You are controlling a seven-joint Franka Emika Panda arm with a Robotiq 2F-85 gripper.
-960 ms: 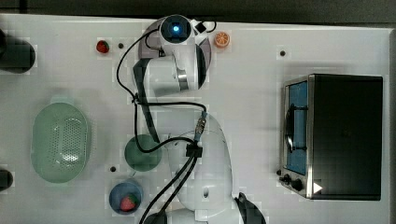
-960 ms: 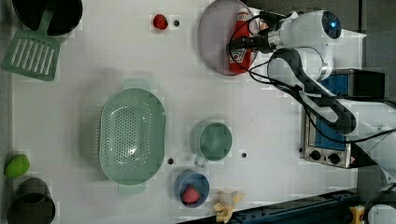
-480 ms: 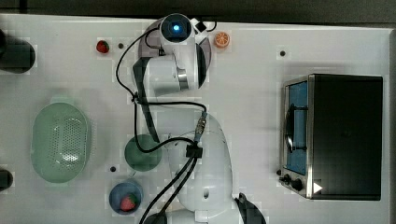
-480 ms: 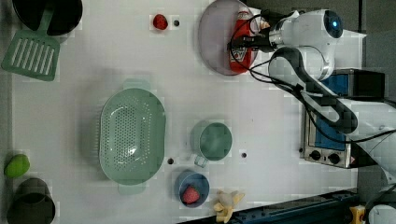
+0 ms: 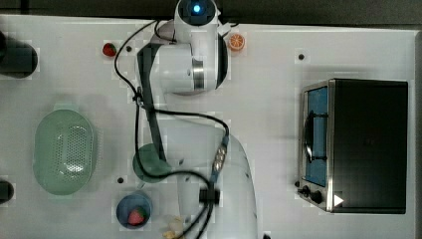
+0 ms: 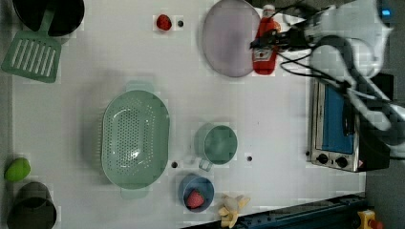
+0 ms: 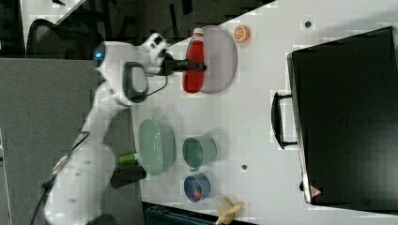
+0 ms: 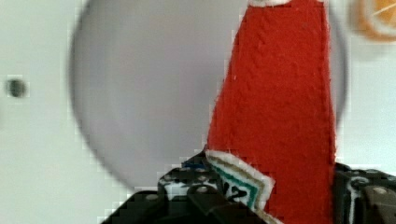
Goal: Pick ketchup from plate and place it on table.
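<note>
Jaws of the gripper (image 6: pixel 265 44) clenched on the ketchup bottle (image 6: pixel 265 50), held over the plate (image 6: pixel 228 43) rim. Risk: soft body slipping, or release landing on plate instead of counter (image 6: pixel 267 119).

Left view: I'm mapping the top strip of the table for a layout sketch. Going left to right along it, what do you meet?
Black pot → green slotted spatula → strawberry → plate → ketchup, with the gripper closed on it.
</note>
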